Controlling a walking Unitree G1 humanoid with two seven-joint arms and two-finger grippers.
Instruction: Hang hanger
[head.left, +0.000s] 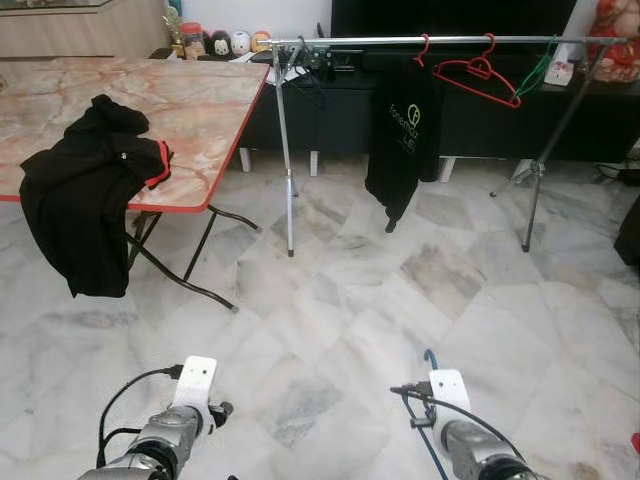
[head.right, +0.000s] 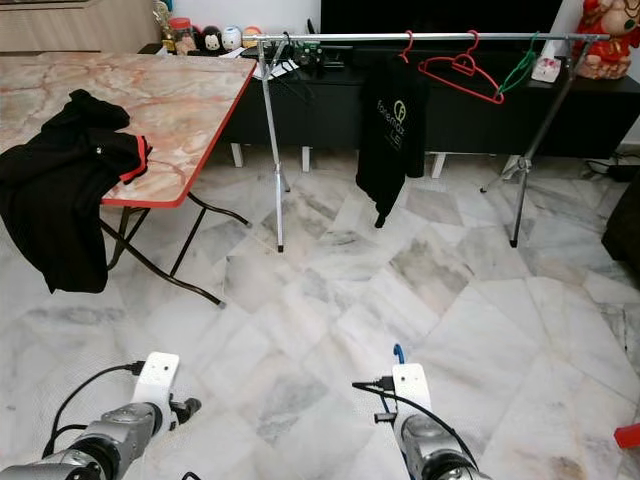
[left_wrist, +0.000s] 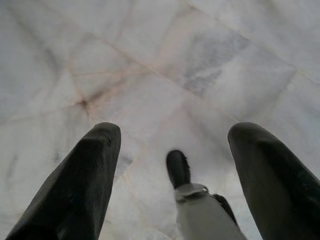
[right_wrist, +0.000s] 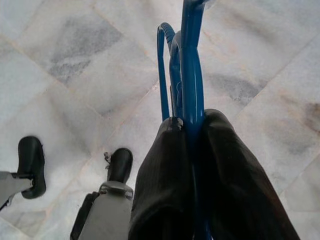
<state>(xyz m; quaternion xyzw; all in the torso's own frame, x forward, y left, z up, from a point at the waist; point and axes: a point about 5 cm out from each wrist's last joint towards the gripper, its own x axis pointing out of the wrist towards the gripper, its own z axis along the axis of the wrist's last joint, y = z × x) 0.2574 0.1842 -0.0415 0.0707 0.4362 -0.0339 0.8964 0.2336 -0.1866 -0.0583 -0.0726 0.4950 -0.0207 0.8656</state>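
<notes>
Marble floor tiles (head.left: 330, 300) stretch ahead to a metal clothes rail (head.left: 440, 41), well beyond both grippers, carrying a black T-shirt (head.left: 403, 140), a red hanger (head.left: 478, 72) and a green hanger (head.left: 536, 70). Off to the left stands a folding table (head.left: 200, 100) with black clothing (head.left: 90, 190) draped over its edge. The right gripper (right_wrist: 192, 165) has its jaws clamped on a blue hanger (right_wrist: 186, 75), whose hook sticks out past the fingertips. The left gripper (left_wrist: 172, 150) hangs high over the floor, jaws apart with nothing between them.
</notes>
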